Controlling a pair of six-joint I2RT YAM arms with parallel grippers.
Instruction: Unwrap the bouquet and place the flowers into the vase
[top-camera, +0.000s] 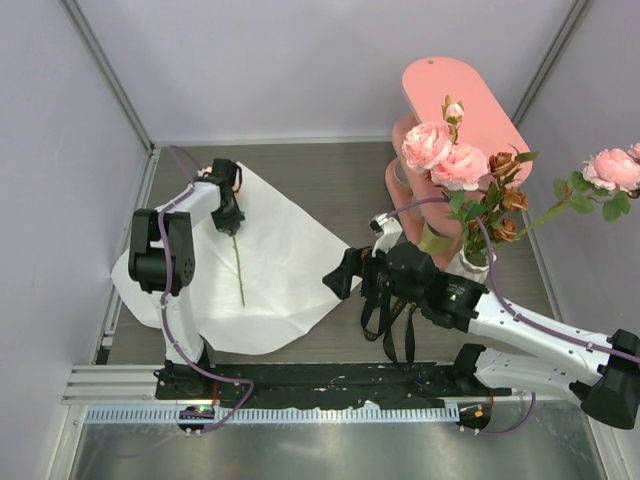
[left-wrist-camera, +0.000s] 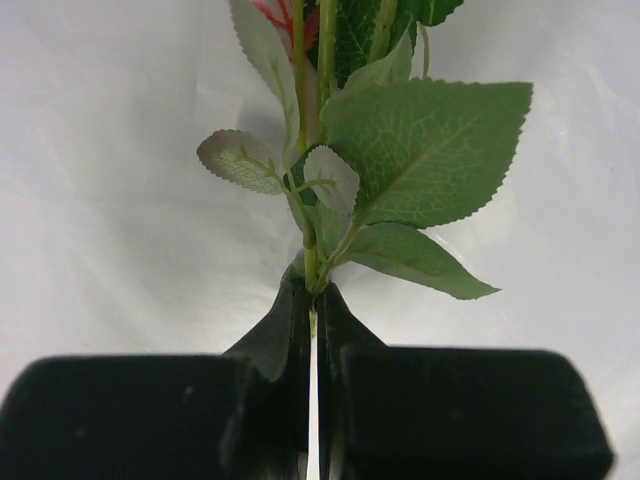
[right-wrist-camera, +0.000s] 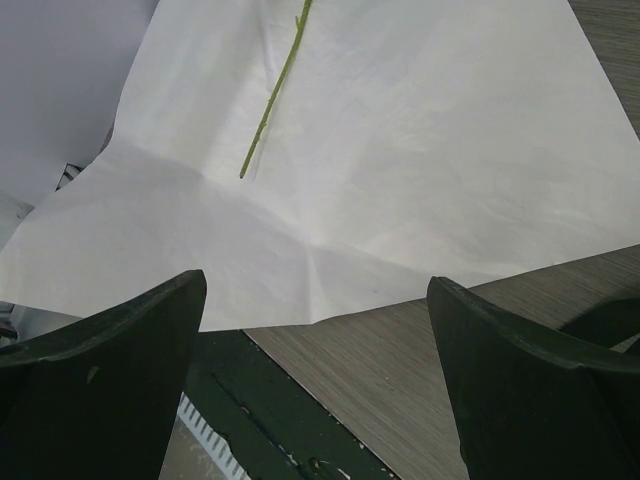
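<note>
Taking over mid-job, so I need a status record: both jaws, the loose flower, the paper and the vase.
left jaws: shut on the loose flower, on its stem just below the leaves
right jaws: open, holding nothing, above the near right edge of the paper
loose flower: single stem lying on the paper
paper: unwrapped, spread on the table
vase: holds several roses, in front of the pink shelf

white paper (top-camera: 285, 285), vase (top-camera: 470, 266), pink shelf (top-camera: 470, 100) on table (top-camera: 340, 185)

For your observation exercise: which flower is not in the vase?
The stem lying on the white paper, pinched by the left tool; others stand in the vase.
</note>
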